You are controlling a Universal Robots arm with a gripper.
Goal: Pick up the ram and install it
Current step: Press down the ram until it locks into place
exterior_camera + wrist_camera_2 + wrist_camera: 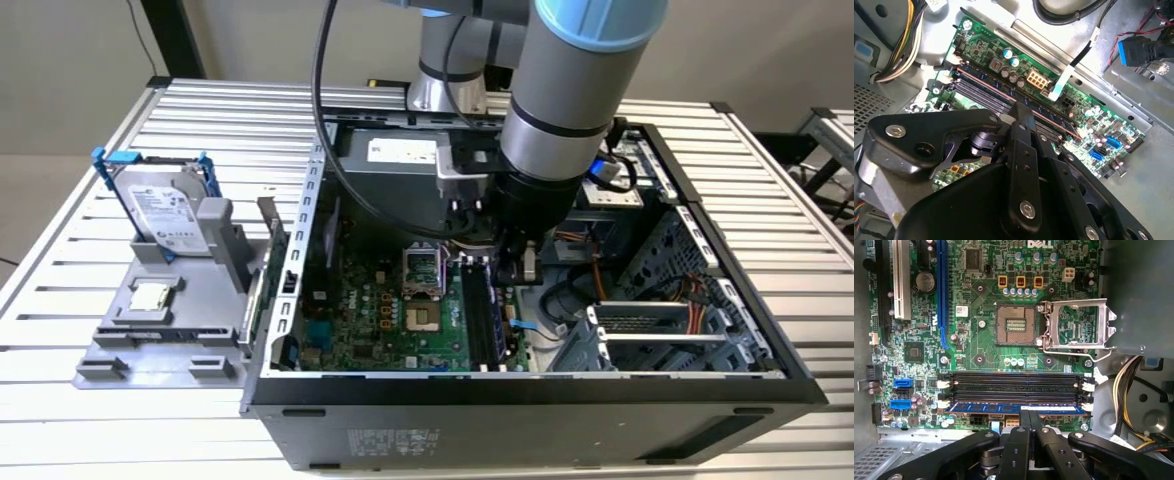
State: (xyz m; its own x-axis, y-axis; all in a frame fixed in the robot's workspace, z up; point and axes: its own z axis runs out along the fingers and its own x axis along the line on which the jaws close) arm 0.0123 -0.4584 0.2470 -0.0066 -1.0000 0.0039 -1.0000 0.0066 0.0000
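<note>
Inside the open computer case [534, 385] on the slatted table [107, 420], the robot's hand [1029, 415] stands over the memory slots [1014, 382], its two fingers [1021, 440] pressed narrowly together with nothing between them. The ram [1016, 408], one bluish stick, lies in the slot nearest the hand, just past the fingertips; the hand's black linkage cuts off the board edge behind it. Four slots can be counted, three of them bare. The processor socket [1015, 324] sits open beside its raised frame. In the exterior view the hand shows below the arm, and one hard drive [163, 208] and one small chip [150, 296] rest on a grey holder [160, 345] at the exterior view's left.
</note>
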